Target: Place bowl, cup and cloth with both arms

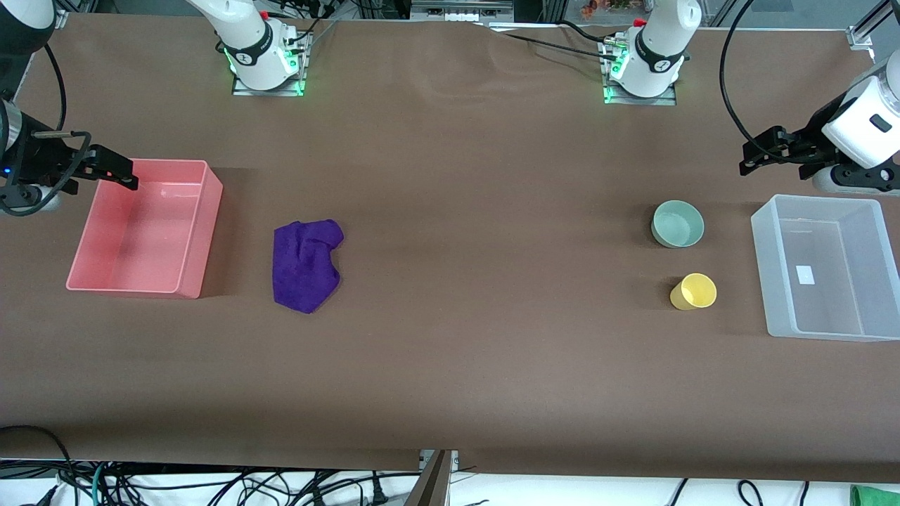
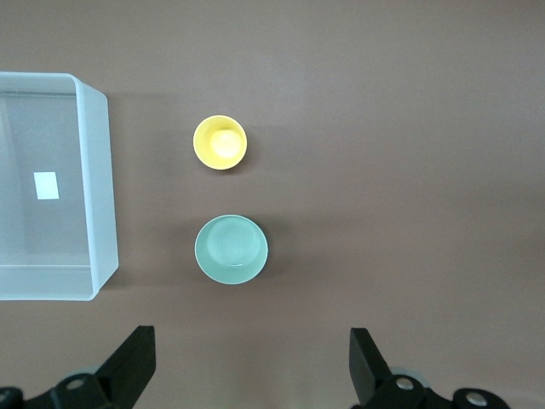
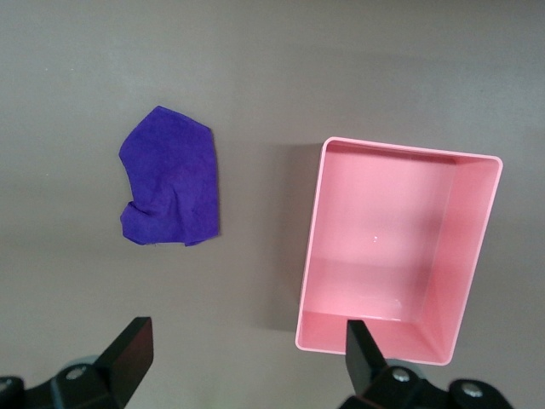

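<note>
The pale green bowl (image 1: 678,223) (image 2: 231,249) stands upright on the brown table, toward the left arm's end. The yellow cup (image 1: 694,292) (image 2: 220,142) stands a little nearer the front camera than the bowl. The purple cloth (image 1: 306,264) (image 3: 169,177) lies crumpled beside the pink bin (image 1: 204,232). My left gripper (image 1: 747,158) (image 2: 252,349) hangs open and empty in the air by the clear bin (image 1: 763,232). My right gripper (image 1: 126,176) (image 3: 247,341) hangs open and empty over a corner of the pink bin (image 3: 311,256).
The clear bin (image 2: 102,196) is empty apart from a white label and sits at the left arm's end, beside bowl and cup. The pink bin is empty too, at the right arm's end. Both arm bases (image 1: 264,63) (image 1: 643,70) stand along the table's edge.
</note>
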You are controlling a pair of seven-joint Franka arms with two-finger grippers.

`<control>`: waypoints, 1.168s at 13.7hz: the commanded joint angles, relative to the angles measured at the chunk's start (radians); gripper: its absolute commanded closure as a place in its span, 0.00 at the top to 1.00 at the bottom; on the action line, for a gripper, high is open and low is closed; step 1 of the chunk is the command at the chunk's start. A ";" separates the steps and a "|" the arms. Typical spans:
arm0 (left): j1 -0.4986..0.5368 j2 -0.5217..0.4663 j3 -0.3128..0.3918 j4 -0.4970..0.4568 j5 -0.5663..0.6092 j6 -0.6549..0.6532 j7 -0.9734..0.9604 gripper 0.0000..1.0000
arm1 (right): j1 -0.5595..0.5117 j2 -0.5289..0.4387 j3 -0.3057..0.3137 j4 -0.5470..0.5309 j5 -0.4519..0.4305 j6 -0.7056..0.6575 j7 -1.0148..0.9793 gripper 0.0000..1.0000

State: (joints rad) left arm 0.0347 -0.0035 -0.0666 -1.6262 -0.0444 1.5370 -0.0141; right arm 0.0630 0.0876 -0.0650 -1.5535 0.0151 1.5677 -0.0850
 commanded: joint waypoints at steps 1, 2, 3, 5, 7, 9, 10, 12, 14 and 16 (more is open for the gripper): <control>-0.002 -0.010 0.005 -0.011 0.009 0.047 -0.004 1.00 | -0.005 0.012 0.001 0.032 0.019 -0.021 -0.012 1.00; -0.002 -0.009 0.007 -0.011 0.018 0.055 -0.003 1.00 | -0.005 0.012 0.001 0.032 0.019 -0.021 -0.012 1.00; -0.002 -0.006 0.008 -0.009 0.017 0.057 -0.006 1.00 | -0.005 0.012 0.001 0.032 0.019 -0.021 -0.012 1.00; 0.014 -0.007 0.011 -0.009 0.009 0.051 -0.007 1.00 | -0.006 0.012 0.001 0.032 0.025 -0.021 -0.010 1.00; 0.022 -0.007 0.011 -0.007 0.006 0.052 -0.007 1.00 | -0.006 0.018 0.001 0.032 0.022 -0.023 -0.012 1.00; 0.024 -0.007 0.011 -0.007 0.006 0.051 -0.006 1.00 | -0.006 0.020 0.001 0.032 0.020 -0.023 -0.012 1.00; 0.028 -0.007 0.011 -0.009 0.006 0.051 -0.006 1.00 | -0.006 0.020 0.001 0.032 0.020 -0.022 -0.012 1.00; 0.037 -0.007 0.011 -0.009 0.003 0.049 0.005 1.00 | -0.006 0.020 0.001 0.032 0.020 -0.021 -0.012 1.00; 0.037 -0.007 0.008 -0.009 0.003 0.032 0.006 1.00 | -0.006 0.020 0.001 0.032 0.020 -0.021 -0.012 1.00; 0.037 -0.006 0.008 -0.009 0.003 0.032 0.008 1.00 | -0.006 0.020 0.001 0.032 0.020 -0.021 -0.012 1.00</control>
State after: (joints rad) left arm 0.0645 -0.0033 -0.0513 -1.6283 -0.0444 1.5740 -0.0145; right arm 0.0630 0.0963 -0.0651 -1.5535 0.0172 1.5675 -0.0850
